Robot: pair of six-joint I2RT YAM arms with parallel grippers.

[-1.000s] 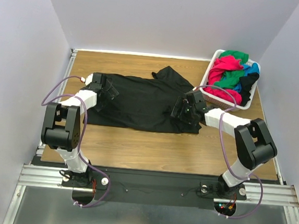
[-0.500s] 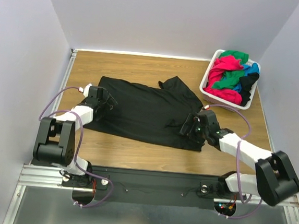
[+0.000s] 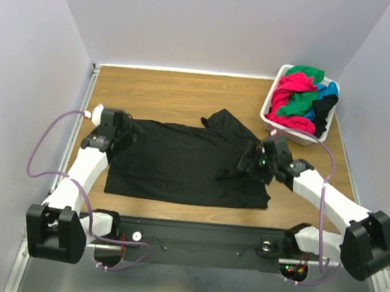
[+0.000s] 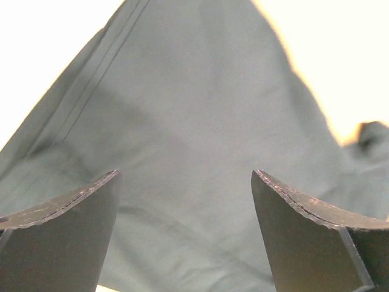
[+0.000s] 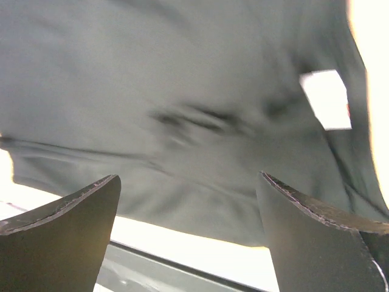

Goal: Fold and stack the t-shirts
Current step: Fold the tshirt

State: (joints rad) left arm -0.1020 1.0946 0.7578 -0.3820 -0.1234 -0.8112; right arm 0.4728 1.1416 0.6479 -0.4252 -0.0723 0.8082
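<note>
Black t-shirt spread mid-frame on the desk, left hand and right hand wide and empty over its ends; spreading looks done, next needs pinching an edge to fold.

Overhead view evenly lit, sharp — wrist views blown white around the black t-shirt, right one blurred.
</note>
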